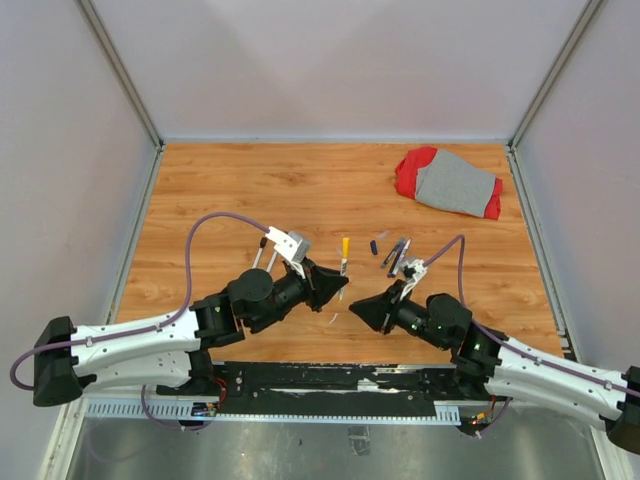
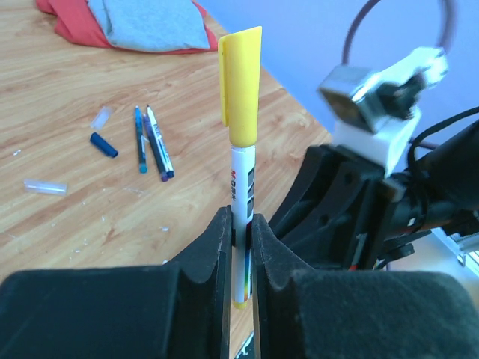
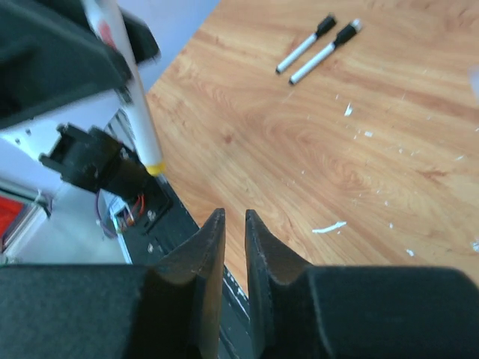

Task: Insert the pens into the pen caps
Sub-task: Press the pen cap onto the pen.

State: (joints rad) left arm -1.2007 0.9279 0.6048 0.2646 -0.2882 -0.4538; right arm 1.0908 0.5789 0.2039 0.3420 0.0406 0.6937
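Note:
My left gripper [image 2: 239, 224] is shut on a white-barrelled pen [image 2: 241, 191], which is held roughly level with a yellow cap [image 2: 241, 82] on its back end. In the top view this gripper [image 1: 340, 285] holds the pen [image 1: 345, 256] just beyond the tips of the right gripper [image 1: 358, 305]. The right gripper [image 3: 235, 217] is shut, with nothing between its fingers. It points at the held pen's yellow front end [image 3: 153, 166]. Three more pens [image 2: 153, 140] lie on the table, with a dark blue pen cap [image 2: 104, 144] beside them. Two black-capped pens [image 3: 314, 51] lie further off.
A red and grey cloth [image 1: 450, 182] lies at the back right of the wooden table [image 1: 250, 190]. A clear cap [image 2: 101, 117] and a clear tube piece [image 2: 45, 186] lie near the loose pens. A small white scrap [image 3: 329, 226] lies in front of the right gripper.

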